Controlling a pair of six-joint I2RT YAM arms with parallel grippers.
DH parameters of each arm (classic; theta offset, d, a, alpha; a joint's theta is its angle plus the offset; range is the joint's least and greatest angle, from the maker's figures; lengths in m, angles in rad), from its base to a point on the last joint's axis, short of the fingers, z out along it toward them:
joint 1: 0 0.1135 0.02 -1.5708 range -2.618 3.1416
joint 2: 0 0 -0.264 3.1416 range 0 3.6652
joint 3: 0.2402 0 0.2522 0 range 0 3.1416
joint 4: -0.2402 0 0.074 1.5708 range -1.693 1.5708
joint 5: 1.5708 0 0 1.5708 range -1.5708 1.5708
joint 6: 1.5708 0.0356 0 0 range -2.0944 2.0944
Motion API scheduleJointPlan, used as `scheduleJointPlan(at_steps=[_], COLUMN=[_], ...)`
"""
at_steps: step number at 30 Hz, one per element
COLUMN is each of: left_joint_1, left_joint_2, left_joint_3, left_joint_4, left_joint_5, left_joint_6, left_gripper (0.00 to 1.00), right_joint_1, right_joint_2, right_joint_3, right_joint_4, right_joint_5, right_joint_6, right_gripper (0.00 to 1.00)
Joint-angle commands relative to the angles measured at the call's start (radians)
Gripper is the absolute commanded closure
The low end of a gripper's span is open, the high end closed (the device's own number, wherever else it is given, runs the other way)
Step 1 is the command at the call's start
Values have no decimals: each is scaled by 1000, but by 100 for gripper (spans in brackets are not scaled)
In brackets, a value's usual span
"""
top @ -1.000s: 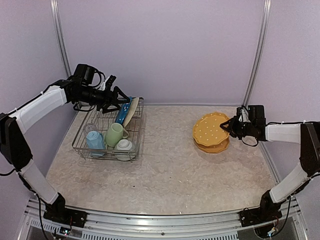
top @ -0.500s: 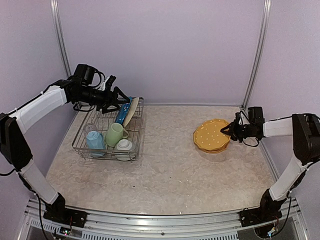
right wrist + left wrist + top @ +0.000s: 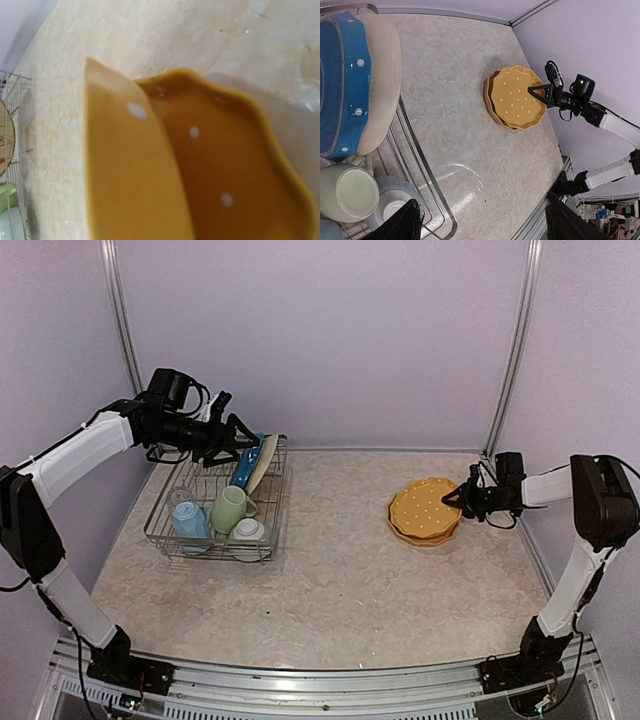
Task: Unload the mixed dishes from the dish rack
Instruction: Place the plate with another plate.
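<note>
The dish rack [image 3: 205, 552] stands at the left and holds the blue dotted plate [image 3: 244, 465], the cream plate [image 3: 262, 462], the light green mug [image 3: 230, 508], the light blue cup [image 3: 190, 522], the small white cup [image 3: 248, 532] and the clear glass [image 3: 180, 498]. My left gripper [image 3: 232, 430] hovers open and empty over the rack's far end, by the two upright plates [image 3: 340, 85]. Two yellow dotted plates [image 3: 422, 508] are stacked at the right. My right gripper [image 3: 458, 498] holds the upper plate [image 3: 125, 175] by its right rim, tilted slightly over the lower plate [image 3: 225, 165].
The rack's wire rim [image 3: 420, 165] runs under my left wrist. The right wall post [image 3: 505, 370] stands close behind the right gripper. Bare marbled tabletop [image 3: 340, 570] lies between the rack and the yellow plates.
The right gripper has lowered the tilted yellow plate onto the other yellow plate, and its forearm has swung toward the wall. The left arm has not moved.
</note>
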Motion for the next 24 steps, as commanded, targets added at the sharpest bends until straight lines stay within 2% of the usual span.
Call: scheduleJointPlan(at_steps=[1,7,12,16,20,24], left_joint_1=[3,0,-3,-6,-12,-16], left_joint_2=[-32,-33,-27,-25,-21,-16], left_joint_3=[20,21,33,36,41,48], left_joint_4=[-20,-25,-50,-57,-70,-81], left_joint_5=[-18,-27,-65,-79,-112,-135], left_joint_6=[18,22,33,37,44,51], left_gripper=[19,18,18,18,18,18], right_joint_1=[-19,-19,16,69,98,114], right_joint_2=[2,11,0,-3,-25,-38], right_joint_3=[33,41,110,170,181,184], right_joint_4=[34,21,-145,-290,-353,-398], right_joint_5=[-68,-69,83,240,368,451], right_joint_6=[-34,-56,-173,-256,-298,-326], right_gripper=[92,67,49,41,32,27])
